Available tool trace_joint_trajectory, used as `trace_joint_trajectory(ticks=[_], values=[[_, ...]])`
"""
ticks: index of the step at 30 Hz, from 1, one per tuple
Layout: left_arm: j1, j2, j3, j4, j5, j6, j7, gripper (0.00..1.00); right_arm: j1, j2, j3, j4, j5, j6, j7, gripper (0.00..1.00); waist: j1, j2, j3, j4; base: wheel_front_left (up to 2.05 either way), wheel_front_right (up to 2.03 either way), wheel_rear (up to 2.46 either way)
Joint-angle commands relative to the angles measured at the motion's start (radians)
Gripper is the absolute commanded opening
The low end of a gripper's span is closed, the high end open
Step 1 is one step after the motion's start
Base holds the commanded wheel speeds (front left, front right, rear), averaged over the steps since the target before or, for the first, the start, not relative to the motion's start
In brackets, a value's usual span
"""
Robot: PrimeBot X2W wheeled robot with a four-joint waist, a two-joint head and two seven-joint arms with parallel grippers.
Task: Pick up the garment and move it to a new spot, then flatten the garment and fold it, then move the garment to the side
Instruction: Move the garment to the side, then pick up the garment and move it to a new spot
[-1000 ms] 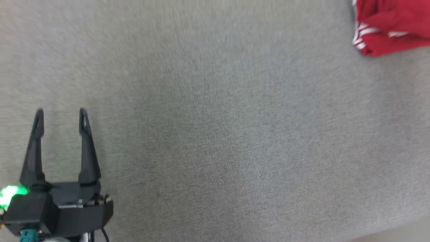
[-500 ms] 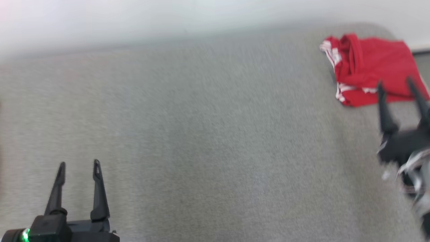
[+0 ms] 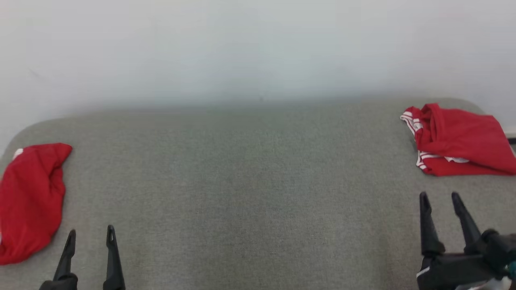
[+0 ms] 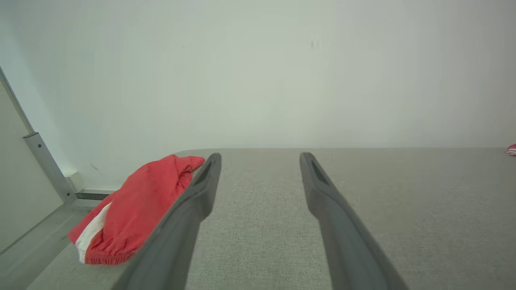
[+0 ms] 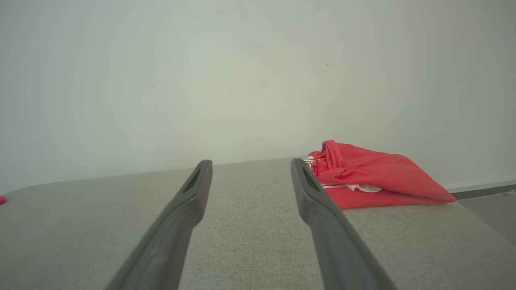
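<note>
So the grey cloth-covered surface (image 3: 258, 181) is basically wide open. The far edge runs along a plain pale wall (image 3: 258, 48), and both far corners are rounded off. The whole middle stretch from one side to the other is bare fabric, so there's loads of room to move there. All the stuff sits out at the sides.

The left gripper (image 3: 91, 230) hovers high over the near-left part with its two dark fingers spread wide and nothing between them. The right gripper (image 3: 439, 194) is the same on the near-right: jaws wide apart and empty.

There are two red pieces. The red garment on the left (image 3: 30, 197) lies right along the left edge, just beside the left gripper's fingers but not touching them. It's a crumpled lump with a bit of white at the far tip. From the left wrist view it shows a white panel and a gathered hem at the near end.

The red garment on the right (image 3: 459, 141) sits in the far-right corner, with a strip of bare cloth between it and the right gripper. It's loosely bunched, with white stripes down its left side and a sliver of white poking out of a fold.
</note>
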Motion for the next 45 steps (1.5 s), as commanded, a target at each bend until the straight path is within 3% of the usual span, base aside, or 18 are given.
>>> trace_joint_trajectory(ticks=[1, 7, 17, 45], values=[[0.015, 0.006, 0.002, 0.005, -0.007, 0.003, 0.005, 1.0, 0.019, 0.013, -0.003, -0.013, -0.009, -0.003, 0.004, 1.0, 0.0003, 0.0002, -0.034, 0.022, 0.0, 0.0, 0.0], [0.033, 0.021, -0.011, 0.032, 0.003, 0.009, 0.038, 1.0, 0.108, 0.074, 0.017, -0.065, -0.059, -0.003, 0.009, 1.0, 0.0003, 0.0002, -0.065, 0.025, 0.0, 0.0, 0.0], [0.042, 0.035, -0.035, 0.052, -0.013, -0.019, 0.075, 1.0, 0.17, 0.11, 0.046, -0.081, -0.114, -0.003, 0.022, 1.0, 0.0003, 0.0002, -0.104, 0.03, 0.0, 0.0, 0.0], [0.035, 0.037, -0.054, 0.05, -0.034, -0.009, 0.092, 1.0, 0.188, 0.122, 0.057, -0.089, -0.131, -0.003, 0.057, 1.0, 0.0003, 0.0002, -0.106, 0.023, 0.0, 0.0, 0.0]])
